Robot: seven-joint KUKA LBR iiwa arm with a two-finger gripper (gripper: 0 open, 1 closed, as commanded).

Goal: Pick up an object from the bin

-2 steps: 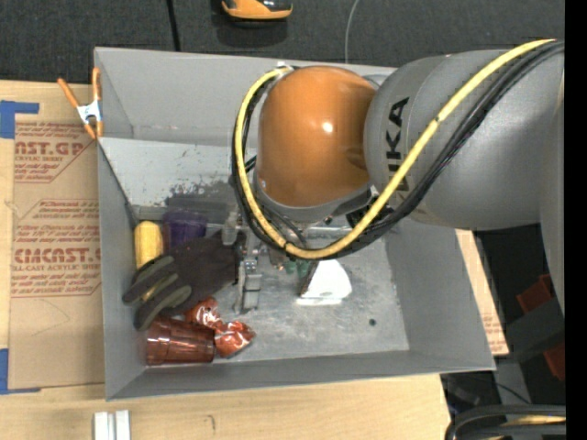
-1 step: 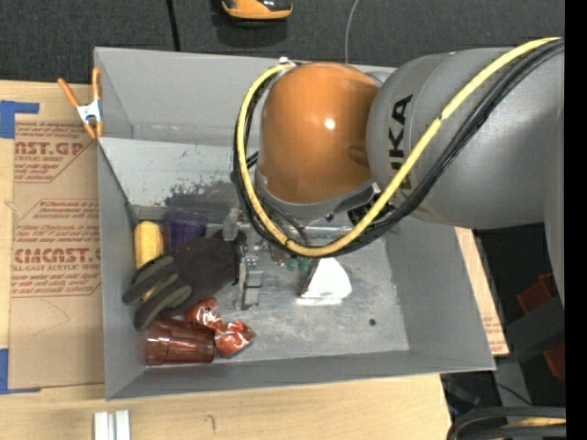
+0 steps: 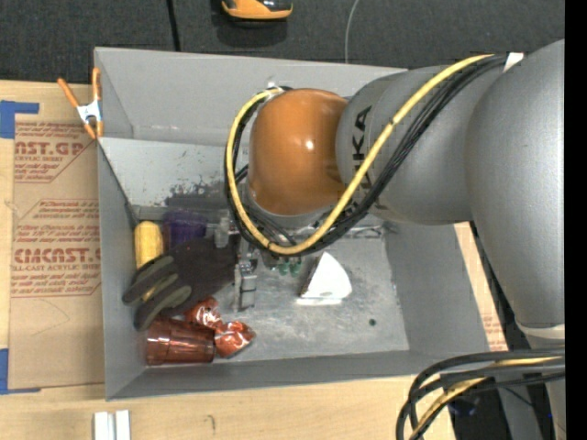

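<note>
My gripper (image 3: 246, 287) hangs low in the left middle of the bin, beneath the arm's orange cover. It stands at the right edge of a dark glove (image 3: 168, 280) that lies spread on the bin floor. Just below it lies a crumpled red wrapper (image 3: 223, 330) beside a dark red cup (image 3: 176, 346) on its side. To its right, a white wedge-shaped piece (image 3: 326, 280) rests on the floor. I see nothing held in the gripper.
A yellow cylinder (image 3: 148, 243) stands against the left wall, with a purple thing (image 3: 189, 222) behind the glove. A small green bit (image 3: 290, 267) shows under the wrist. The arm covers the bin's back right.
</note>
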